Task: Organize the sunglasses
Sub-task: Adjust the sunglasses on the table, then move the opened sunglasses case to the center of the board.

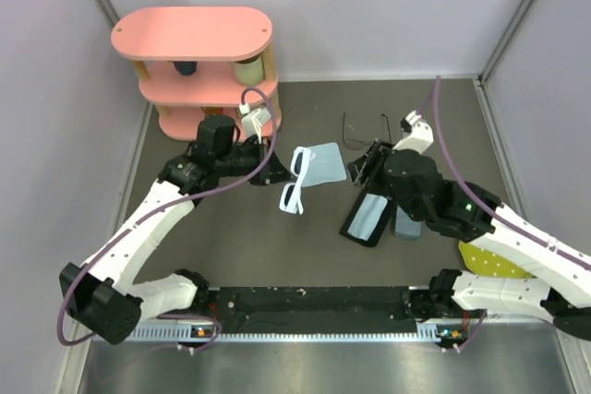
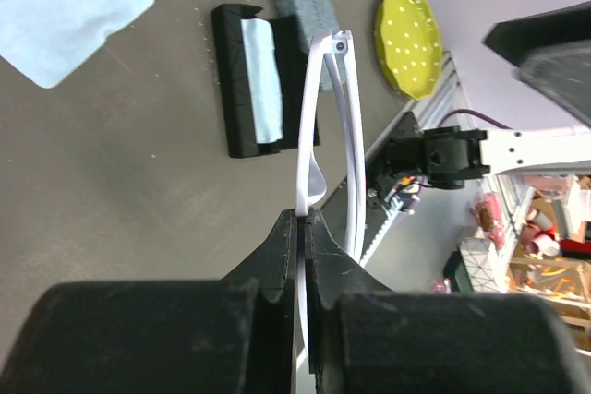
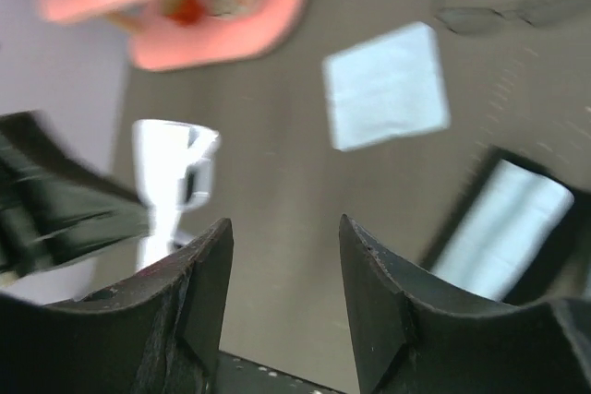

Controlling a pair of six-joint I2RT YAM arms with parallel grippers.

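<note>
Now, your left gripper (image 2: 305, 223) is clenched on the bridge of the white sunglasses (image 2: 307, 149), which are held in the air above the table. Your right gripper (image 3: 284, 256) is released, with nothing between its fingers, near the open black case (image 1: 367, 219). The wire-framed sunglasses (image 1: 365, 131) lie just beyond it.

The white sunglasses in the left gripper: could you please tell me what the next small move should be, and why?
Probably carry them toward the open black case. The left gripper is shut on the white sunglasses, the case lies open with a blue cloth inside, and the right gripper is open and empty, so it looks free to help.
</note>
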